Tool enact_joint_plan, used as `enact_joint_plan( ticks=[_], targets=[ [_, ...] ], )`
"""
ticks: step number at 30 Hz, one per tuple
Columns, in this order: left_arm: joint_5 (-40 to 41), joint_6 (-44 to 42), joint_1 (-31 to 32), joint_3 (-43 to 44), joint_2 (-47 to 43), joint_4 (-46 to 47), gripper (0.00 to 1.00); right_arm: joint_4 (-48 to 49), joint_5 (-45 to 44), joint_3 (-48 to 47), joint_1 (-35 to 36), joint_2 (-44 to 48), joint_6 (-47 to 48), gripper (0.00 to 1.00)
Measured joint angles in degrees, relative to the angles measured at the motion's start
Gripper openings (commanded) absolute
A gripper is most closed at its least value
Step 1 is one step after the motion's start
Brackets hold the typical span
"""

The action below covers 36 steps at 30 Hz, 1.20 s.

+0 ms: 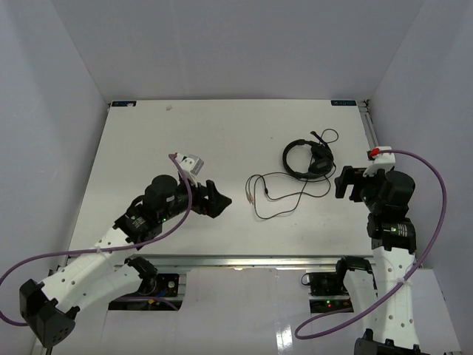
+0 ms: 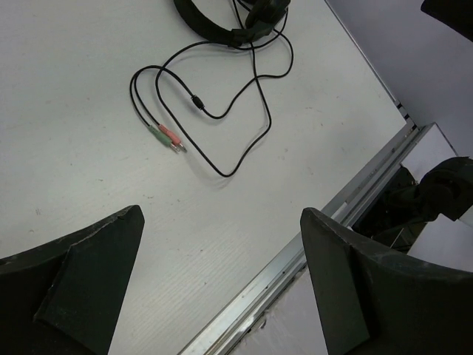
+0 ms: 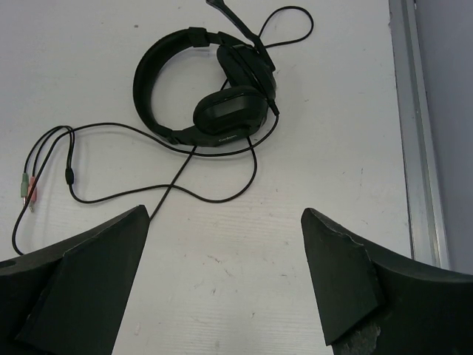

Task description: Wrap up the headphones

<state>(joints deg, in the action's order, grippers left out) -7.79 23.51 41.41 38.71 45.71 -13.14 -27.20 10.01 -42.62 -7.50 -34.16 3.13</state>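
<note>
The black headphones (image 1: 308, 158) lie flat on the white table at the right middle, ear cups together, boom mic pointing to the far side. They also show in the right wrist view (image 3: 214, 96) and, cut off, in the left wrist view (image 2: 236, 22). Their thin black cable (image 1: 284, 194) sprawls in loose loops to the left, ending in reddish and green plugs (image 2: 168, 137). My left gripper (image 1: 214, 200) is open and empty, left of the cable. My right gripper (image 1: 346, 182) is open and empty, just right of the headphones.
A metal rail (image 1: 244, 260) runs along the table's near edge, and another rail (image 1: 367, 129) along the right edge. White walls enclose the far and side edges. Thick purple robot cables (image 1: 436, 214) hang by each arm.
</note>
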Motion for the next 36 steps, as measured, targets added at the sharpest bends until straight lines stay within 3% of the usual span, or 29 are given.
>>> enact_joint_plan(
  ticks=[5,10,15,24,29,36],
  targets=[
    [-2.4,1.3,0.0,1.9,6.5,4.2,0.98,0.0,3.3,0.5,0.0,0.2,1.8,0.9],
    [-6.1,3.9,0.0,12.9,25.8,8.9,0.98,-1.8,15.5,0.4,0.0,0.1,9.9,0.9],
    [-8.0,6.3,0.0,33.2,49.4,8.1,0.98,-3.4,23.7,0.4,0.0,-0.8,15.8,0.9],
    [-3.1,4.0,0.4,70.5,82.7,-0.8,0.98,-2.7,25.2,2.4,-0.6,0.6,17.0,0.9],
    [4.5,-1.5,1.5,88.1,96.7,-4.3,0.87,-2.2,26.2,3.2,-1.4,2.3,16.8,0.9],
    [7.4,-7.2,2.2,92.6,105.0,-4.3,0.72,-0.7,28.1,4.0,-2.4,3.3,16.2,0.9]
  ],
)
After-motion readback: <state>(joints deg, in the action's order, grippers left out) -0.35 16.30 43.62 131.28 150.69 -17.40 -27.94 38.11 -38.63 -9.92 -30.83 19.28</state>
